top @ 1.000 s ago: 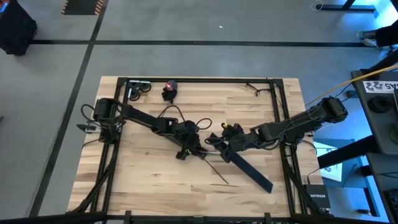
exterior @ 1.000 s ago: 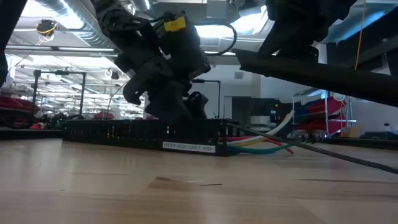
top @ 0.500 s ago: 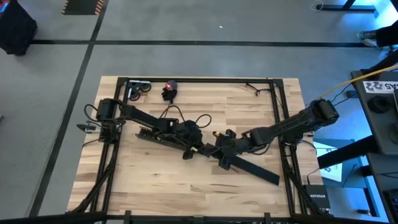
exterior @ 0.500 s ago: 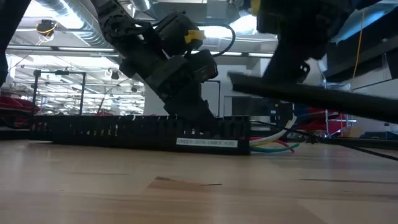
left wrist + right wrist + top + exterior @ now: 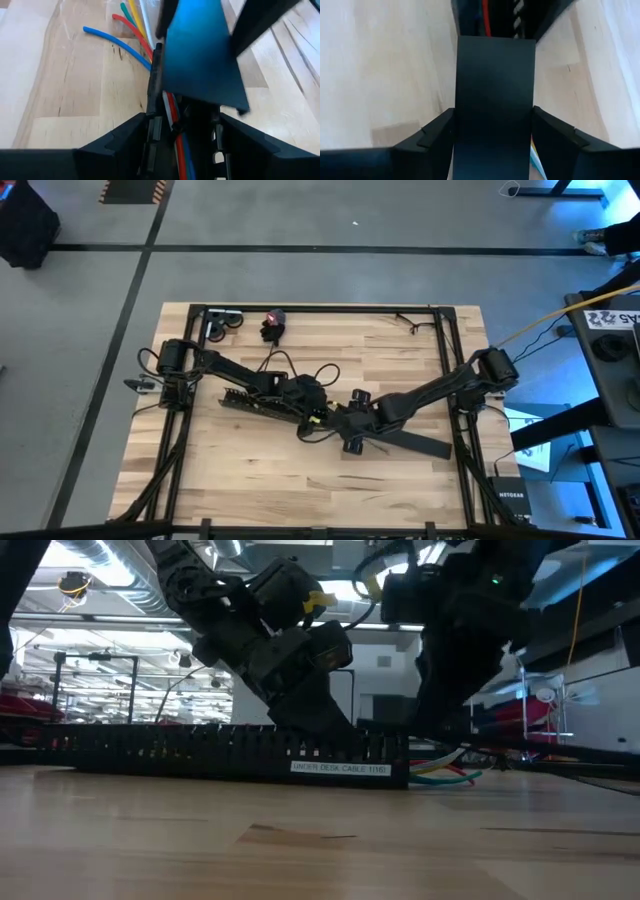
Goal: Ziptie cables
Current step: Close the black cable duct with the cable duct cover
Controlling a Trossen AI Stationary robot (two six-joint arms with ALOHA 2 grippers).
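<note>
Right gripper has carried its clamped flat black cover strip over the slotted bar; left gripper clamps that bar, largely hiding the cables fanning beyond its end.

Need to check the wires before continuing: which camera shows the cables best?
Left wrist view: the cables fan out in separate colours past the slotted bar. Low view shows only their ends; the high and right wrist views barely show them.

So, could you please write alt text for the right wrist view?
The right gripper holds a flat black cover strip between its jaws, pointing toward a slotted black cable tray with a red wire inside, above a wooden table.
</note>
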